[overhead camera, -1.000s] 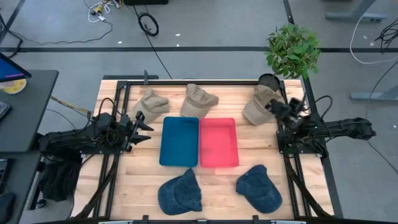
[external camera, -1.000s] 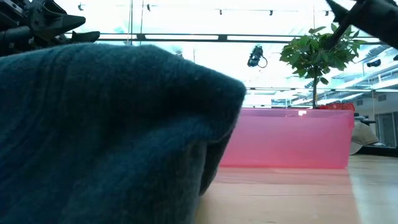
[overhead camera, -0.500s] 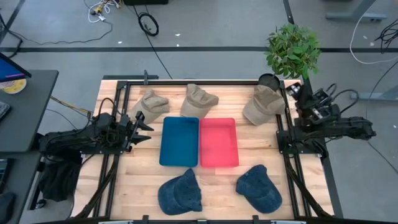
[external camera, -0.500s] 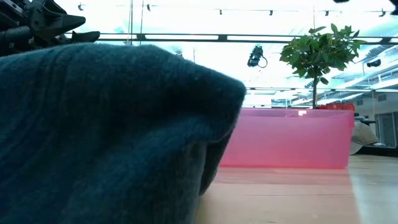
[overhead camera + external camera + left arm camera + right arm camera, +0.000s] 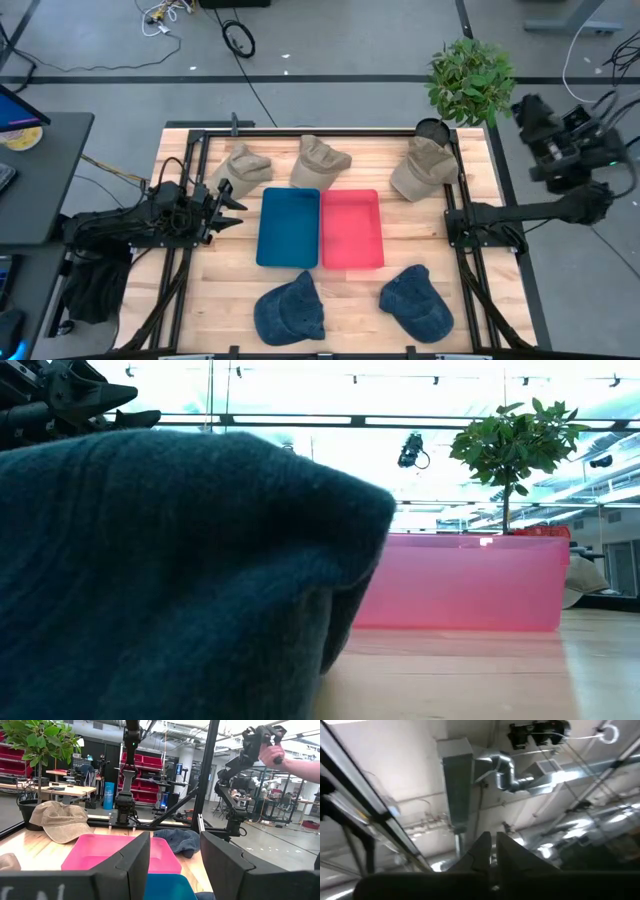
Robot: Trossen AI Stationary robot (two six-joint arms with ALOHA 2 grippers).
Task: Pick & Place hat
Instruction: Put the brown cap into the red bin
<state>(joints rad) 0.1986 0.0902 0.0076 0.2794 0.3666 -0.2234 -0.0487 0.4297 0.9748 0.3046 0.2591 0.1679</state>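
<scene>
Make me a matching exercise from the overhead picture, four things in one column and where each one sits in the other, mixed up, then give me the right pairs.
Things:
1. blue tray
2. pink tray
3. potted plant
4. left gripper

Places:
A. at the table's far right corner
B. near the table's left edge, beside the blue tray
C. middle of the table, on the left arm's side
D. middle of the table, on the right arm's side

Pairs: 1-C, 2-D, 3-A, 4-B
</scene>
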